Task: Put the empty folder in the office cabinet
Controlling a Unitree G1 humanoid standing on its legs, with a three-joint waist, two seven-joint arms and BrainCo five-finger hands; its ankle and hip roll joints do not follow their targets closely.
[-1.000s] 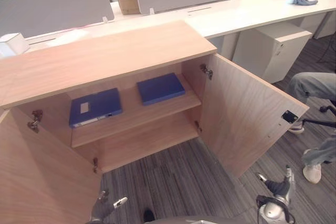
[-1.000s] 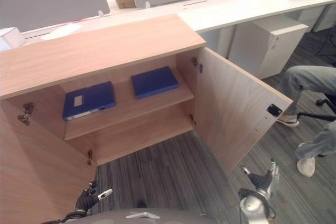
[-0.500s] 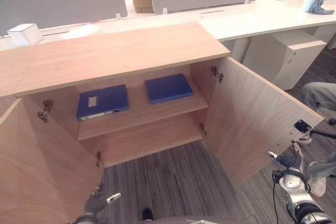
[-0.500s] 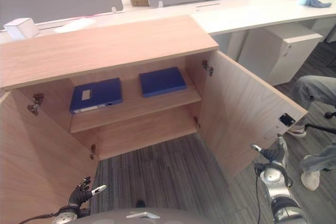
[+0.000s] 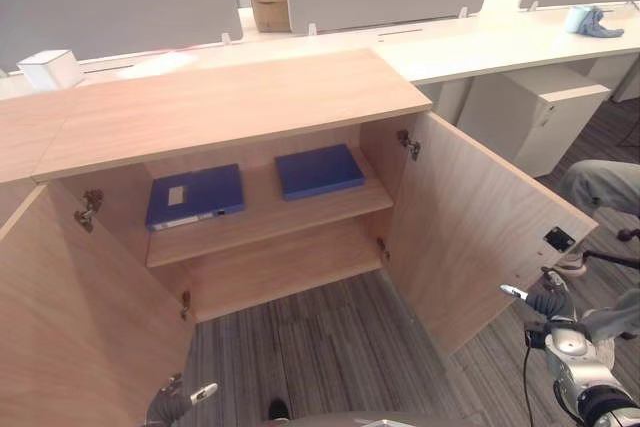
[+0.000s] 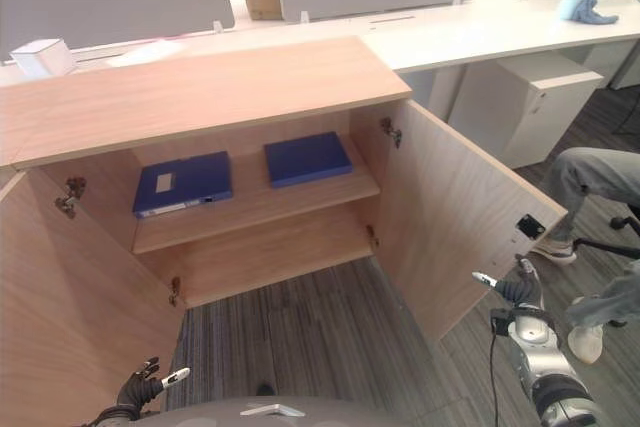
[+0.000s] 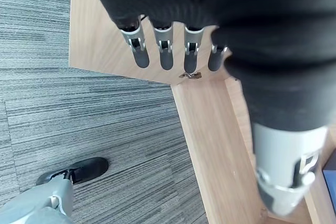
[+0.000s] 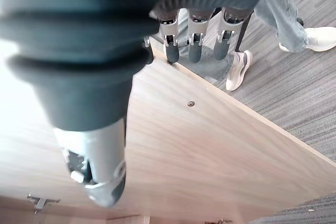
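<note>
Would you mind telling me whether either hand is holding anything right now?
Nothing is held: the left hand and right hand both have straight, empty fingers.

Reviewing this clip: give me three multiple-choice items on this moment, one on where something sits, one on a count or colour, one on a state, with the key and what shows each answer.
1. Where do the blue folders lie?
A. on top of the cabinet
B. on the cabinet's upper inner shelf
C. on the carpet

2. How many blue folders are in the cabinet?
A. one
B. two
C. four

3. In what state are the cabinet doors?
A. both swung open
B. both shut
C. one removed

Key:
1 B: the blue folder with a white label and the plain blue folder lie flat, side by side, on the upper shelf of the light wooden office cabinet.
2 B: just those two show on the shelves.
3 A: the right door and the left door both stand open. The left hand and right hand, fingers straight, hold nothing.
</note>
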